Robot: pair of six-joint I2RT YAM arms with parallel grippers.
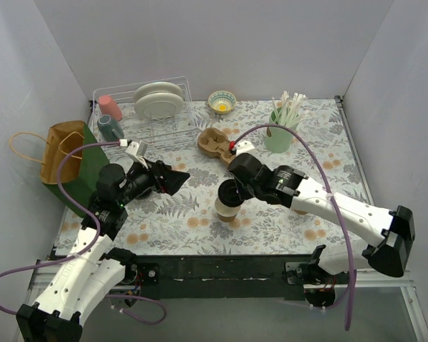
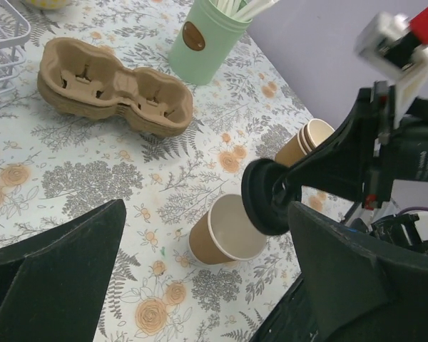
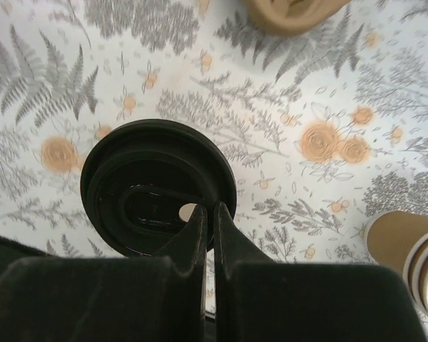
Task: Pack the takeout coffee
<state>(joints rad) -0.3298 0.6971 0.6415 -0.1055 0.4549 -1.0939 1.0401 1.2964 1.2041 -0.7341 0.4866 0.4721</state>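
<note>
No cup with a lid on it shows. My right gripper (image 1: 233,189) (image 3: 209,211) is shut on the rim of a round black plastic lid (image 3: 139,178) (image 2: 265,197). It holds the lid tilted, just above and to the right of the rim of an open brown paper cup (image 2: 225,231) (image 1: 225,209). That cup stands upright on the floral tablecloth and looks empty. My left gripper (image 1: 172,178) (image 2: 207,285) is open and empty, left of the cup and pointing at it. The cup sits between its fingers in the left wrist view.
A moulded cardboard cup carrier (image 1: 215,142) (image 2: 114,85) lies behind the cup. A mint holder of sticks (image 1: 278,134) stands back right. A stack of paper cups (image 2: 307,142) (image 3: 414,249) sits by the right arm. A dish rack (image 1: 146,114), a bowl (image 1: 222,102) and a paper bag (image 1: 60,149) are at the back left.
</note>
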